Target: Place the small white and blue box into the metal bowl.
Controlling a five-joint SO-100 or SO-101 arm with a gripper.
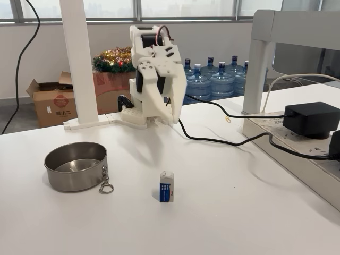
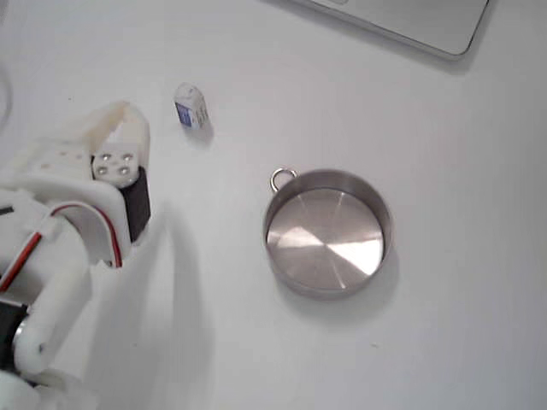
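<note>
The small white and blue box (image 1: 167, 186) stands upright on the white table, near the front and middle in a fixed view. In the other fixed view the box (image 2: 191, 107) sits at the upper left. The metal bowl (image 1: 76, 166) rests empty to the left of the box, its keyring (image 1: 105, 187) hanging off the rim onto the table. Seen from above, the bowl (image 2: 326, 231) has the keyring (image 2: 282, 178) at its upper left rim. My white gripper (image 1: 174, 118) hangs folded at the arm's base, well behind the box, jaws together and holding nothing. From above, the gripper (image 2: 128, 111) lies left of the box.
A black cable (image 1: 223, 141) runs across the table from the arm's base to a black adapter (image 1: 311, 119) on a power strip at the right. A white post (image 1: 79, 64) stands at the back left. A grey flat edge (image 2: 410, 21) lies at the top of the view from above.
</note>
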